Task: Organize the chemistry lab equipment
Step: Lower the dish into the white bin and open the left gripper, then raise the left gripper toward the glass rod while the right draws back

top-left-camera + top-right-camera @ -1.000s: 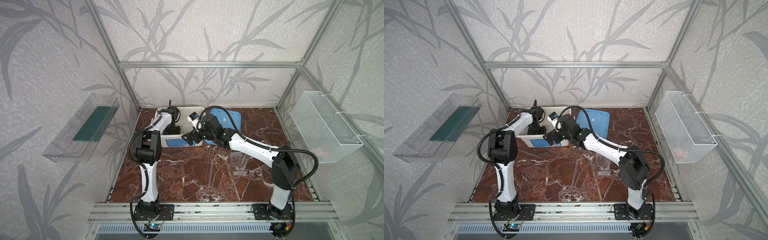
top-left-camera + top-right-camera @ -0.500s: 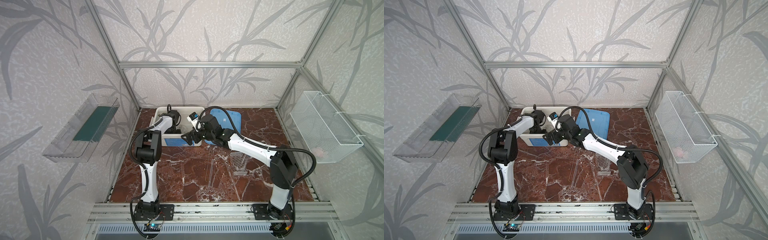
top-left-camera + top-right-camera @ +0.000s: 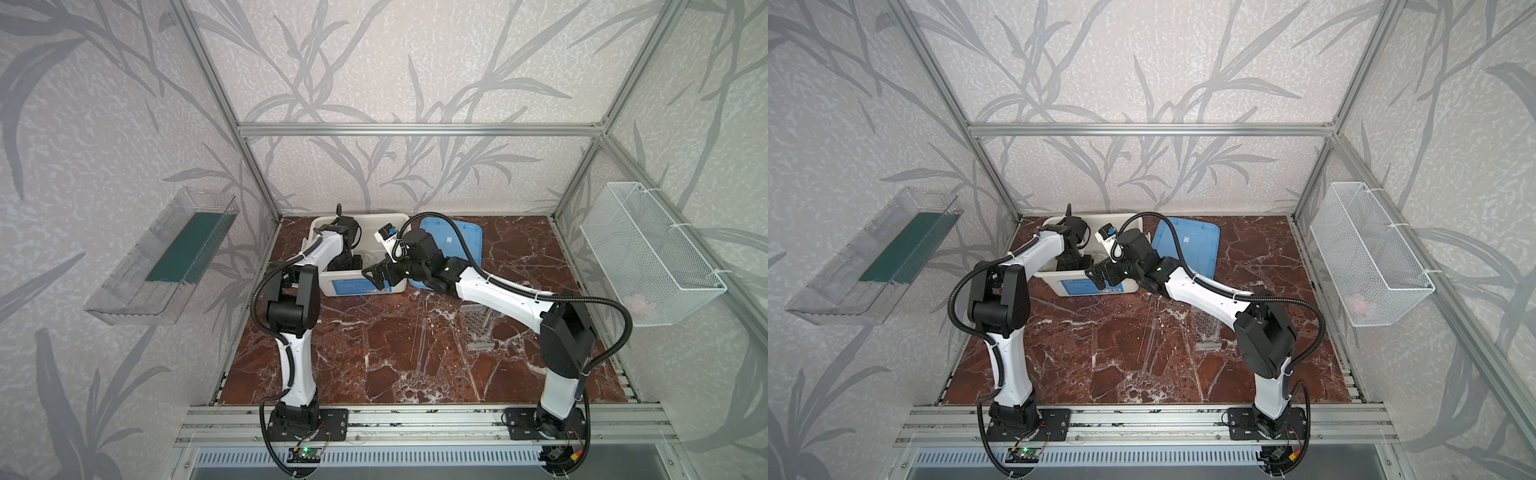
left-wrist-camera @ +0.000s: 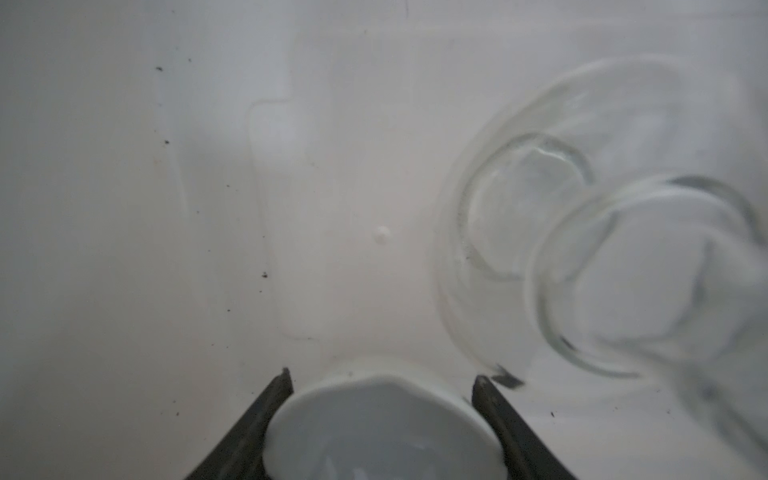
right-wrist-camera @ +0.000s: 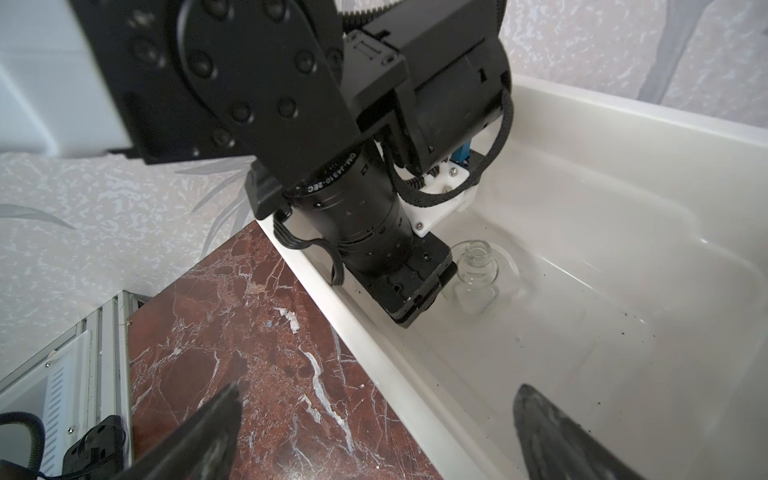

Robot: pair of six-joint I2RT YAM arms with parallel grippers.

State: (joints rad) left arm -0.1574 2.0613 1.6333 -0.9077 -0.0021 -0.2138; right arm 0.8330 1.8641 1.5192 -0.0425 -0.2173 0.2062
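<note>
1. Left gripper (image 4: 382, 374) is clamped on the white round dish (image 4: 382, 428). Both fingers (image 4: 257, 428) press against its sides, so it's definitely a grip.
2. That gripper is reaching down inside the large white box (image 4: 124, 208), with the dish low over the box floor. Can't tell if the dish actually touches the floor.
3. Just off one finger of the left gripper is the small clear glass flask (image 4: 528, 208). It's upright on the box floor, close to the gripper but apart from the dish.
4. A second clear glass mouth (image 4: 648, 274) overlaps the flask in the left wrist view, but it's too blurry to say what it is.
5. Right gripper (image 5: 378, 386) is spread wide with nothing in it. It hangs over the box's near rim, with one finger above the marble table (image 5: 232, 311) and the other above the inside of the box. The left gripper and the flask sit ahead of it, deeper in the box.
6. The clear honeycomb-holed rack (image 3: 478, 324) is out on the table, well apart from both grippers, under the right arm's forearm.
7. The thin clear rod (image 3: 414, 332) lies flat on the table near the rack, also well clear of the right gripper.
8. The blue lid (image 3: 453, 237) lies on the table next to the box, just behind the right gripper's wrist.
</note>
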